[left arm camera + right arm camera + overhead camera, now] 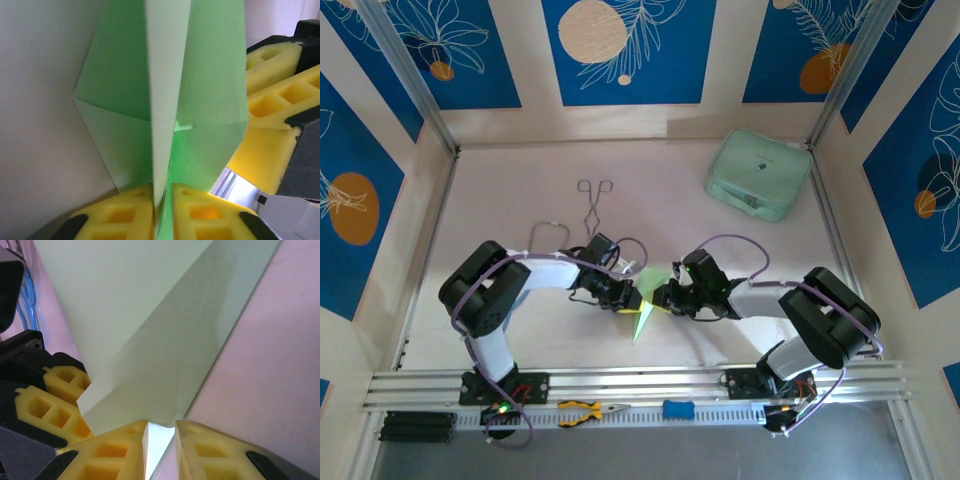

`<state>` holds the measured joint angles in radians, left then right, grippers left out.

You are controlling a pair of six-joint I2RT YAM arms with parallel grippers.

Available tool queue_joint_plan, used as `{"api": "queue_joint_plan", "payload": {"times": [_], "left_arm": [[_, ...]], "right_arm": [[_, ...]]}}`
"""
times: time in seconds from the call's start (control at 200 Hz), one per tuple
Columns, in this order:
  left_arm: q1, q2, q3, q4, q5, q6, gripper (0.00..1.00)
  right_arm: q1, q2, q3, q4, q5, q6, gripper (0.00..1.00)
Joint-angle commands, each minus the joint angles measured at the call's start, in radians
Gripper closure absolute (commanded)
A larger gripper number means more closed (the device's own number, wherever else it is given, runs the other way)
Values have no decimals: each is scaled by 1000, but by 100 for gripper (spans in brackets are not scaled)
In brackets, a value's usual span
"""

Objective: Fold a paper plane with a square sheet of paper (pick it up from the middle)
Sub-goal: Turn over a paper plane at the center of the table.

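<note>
Entry, mid-fold. Both of my arms are bent inward and meet at the centre of the table (510,190), close to its near edge.

Left gripper (162,194): the jaws are almost fully closed. My wrist camera shows the two yellow pads (120,215) nipping the centre ridge of the paper plane (210,75), which stands on edge between them. The light-green flaps spread to either side of that ridge, with slanted creases across them.

Right gripper (161,429): the jaws are narrowly parted and a folded edge of the paper fills the gap. It looks like a pinch. I cannot see clearly whether the right-hand pad (210,450) touches the sheet.

The two grippers face each other, near enough that each wrist camera catches the other's yellow pads just beside the paper.

From the top camera, the paper is a slim green shape held between my two grippers, its point towards the near edge of the table. Whether the point rests on the surface, I cannot tell.

Also on the table: metal tongs (593,205) beyond my left arm, well apart from the paper, and a mint-green case (760,175) in the far right corner. Yellow-handled pliers (585,409) lie on the rail between my bases.
</note>
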<state>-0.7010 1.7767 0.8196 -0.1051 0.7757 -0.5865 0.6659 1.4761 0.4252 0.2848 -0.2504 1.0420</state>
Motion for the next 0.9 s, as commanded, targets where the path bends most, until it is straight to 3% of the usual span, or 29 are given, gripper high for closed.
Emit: {"api": "queue_joint_plan", "payload": {"times": [0.0,0.195,0.295,0.435,0.515,0.705,0.895], "left_arm": [[-10,-2,-16,28,32,-10,88],[-21,-97,-10,-25,-97,-9,94],[-42,-166,14,-99,-261,13,94],[-95,-189,118,-340,-568,82,97],[-116,-169,178,-459,-685,96,98],[-138,-154,217,-521,-785,75,96],[-145,-128,224,-542,-806,60,95]], "right_arm": [[5,-18,-14,2,14,11,78],[-6,-120,-29,-53,56,19,77],[-11,-184,-35,-96,89,18,76],[-9,-241,-26,-182,128,12,76],[3,-265,-8,-243,162,0,76],[11,-293,-14,-254,180,9,76],[11,-296,-23,-204,145,7,76]]}}
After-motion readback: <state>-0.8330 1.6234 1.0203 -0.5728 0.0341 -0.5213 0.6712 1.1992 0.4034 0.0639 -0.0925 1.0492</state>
